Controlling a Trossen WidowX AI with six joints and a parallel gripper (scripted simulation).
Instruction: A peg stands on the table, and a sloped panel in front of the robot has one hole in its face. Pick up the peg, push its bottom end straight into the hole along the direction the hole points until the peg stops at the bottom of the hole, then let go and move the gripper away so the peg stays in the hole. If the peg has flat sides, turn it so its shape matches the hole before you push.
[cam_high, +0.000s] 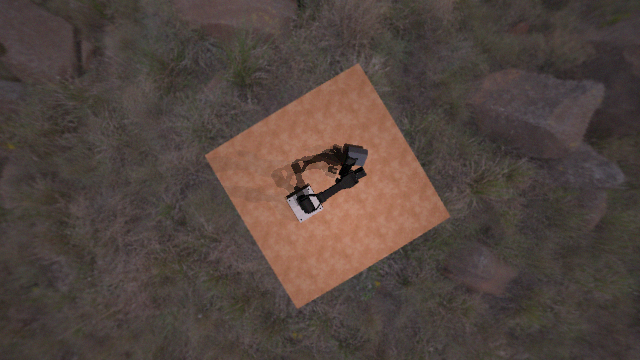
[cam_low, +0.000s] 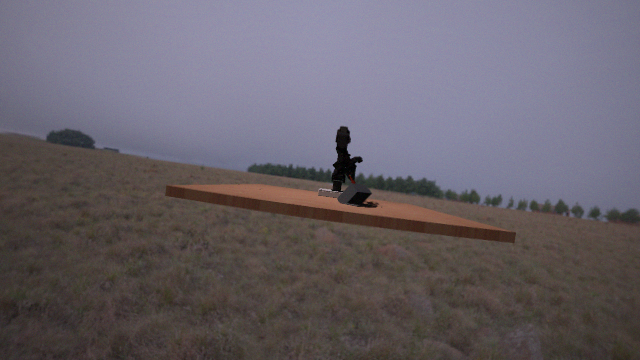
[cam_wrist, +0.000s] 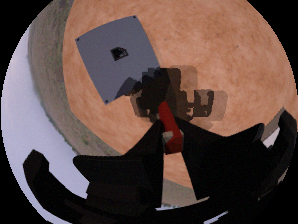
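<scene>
My gripper (cam_wrist: 166, 121) is shut on the red peg (cam_wrist: 169, 117) (cam_low: 353, 181); one end of the peg sticks out beyond the fingertips. The grey sloped panel (cam_wrist: 92, 52) (cam_high: 357, 156) (cam_low: 351, 193) is at the upper left in the wrist view. Its dark, flat-sided hole (cam_wrist: 119, 53) shows near the middle of the face. The peg is off the panel, apart from the hole, with its free end beyond the panel's lower right corner in the wrist view. The gripper's shadow covers that corner. The peg's exact height and cross-section cannot be told.
The brown table (cam_high: 320, 250) (cam_low: 260, 201) (cam_wrist: 230, 60) carries the panel and the arm's white base plate (cam_high: 302, 217) (cam_low: 327, 192). The black arm (cam_high: 334, 190) (cam_low: 342, 137) reaches from the base to the panel. Dark arm shadows lie across the table beside them.
</scene>
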